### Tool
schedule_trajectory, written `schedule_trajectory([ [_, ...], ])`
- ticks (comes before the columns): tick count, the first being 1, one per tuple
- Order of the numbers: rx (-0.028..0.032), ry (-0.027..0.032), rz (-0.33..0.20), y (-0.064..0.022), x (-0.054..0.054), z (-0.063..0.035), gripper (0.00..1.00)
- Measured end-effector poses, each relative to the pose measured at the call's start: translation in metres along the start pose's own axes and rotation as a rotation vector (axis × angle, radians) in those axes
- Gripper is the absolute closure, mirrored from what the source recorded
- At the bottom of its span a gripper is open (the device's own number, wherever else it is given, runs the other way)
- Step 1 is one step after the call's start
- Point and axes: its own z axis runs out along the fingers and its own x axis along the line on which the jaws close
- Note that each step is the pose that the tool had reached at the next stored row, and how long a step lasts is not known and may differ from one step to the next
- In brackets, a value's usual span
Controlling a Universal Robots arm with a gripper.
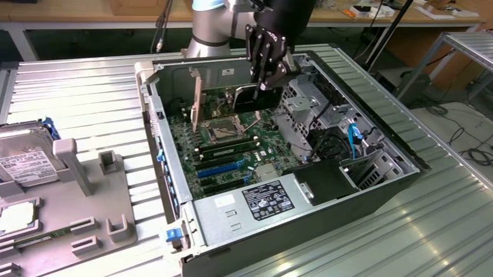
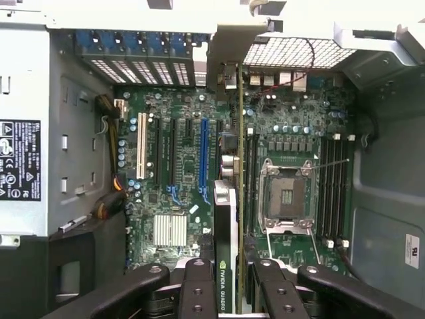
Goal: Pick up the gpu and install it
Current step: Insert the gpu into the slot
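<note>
Closest to the wrist camera, the gripper (image 2: 226, 296) is clamped on the gpu (image 2: 224, 226), its black fingers (image 2: 196, 286) pressing in from both sides on the card's upper edge, where a green-and-white maker's label faces up. The card stands on edge inside the open computer case (image 1: 385, 144), hanging over the motherboard (image 2: 292, 133) between the blue expansion slot (image 2: 203, 153) and the empty processor socket (image 2: 285, 196). I cannot tell whether its lower edge touches a slot. It looks like a thin green board with a black cooler block on one face, and the exterior view shows that block as a dark slab (image 1: 253, 99) below the fingers. At its far end a silver bracket (image 2: 222, 66) sits close to the case's rear wall. I judge it to be stiff and fairly light, but fragile, with small soldered parts and bare edge contacts that should not be squeezed. The cooler block and the plain board edge opposite it seem the safest places to grip, though the smooth shroud could slip. Farther off, memory sticks (image 2: 332, 179) lie beyond the socket, and the labelled power supply (image 2: 26, 153) fills the case's front corner. Outside the case, near the table's (image 1: 92, 98) edge at the exterior view's left, a silver hard drive (image 1: 23, 158) rests on a grey fixture.
</note>
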Motion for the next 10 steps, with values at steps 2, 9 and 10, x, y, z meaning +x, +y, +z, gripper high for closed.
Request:
schedule_trajectory([
  [2, 0.0002, -0.0003, 0.001, -0.0001, -0.003, 0.0012, 0.73],
  [9, 0.0009, -0.0003, 0.002, -0.0005, -0.008, 0.0108, 0.73],
  [10, 0.0011, -0.0004, 0.002, -0.0006, -0.008, 0.0119, 0.73],
])
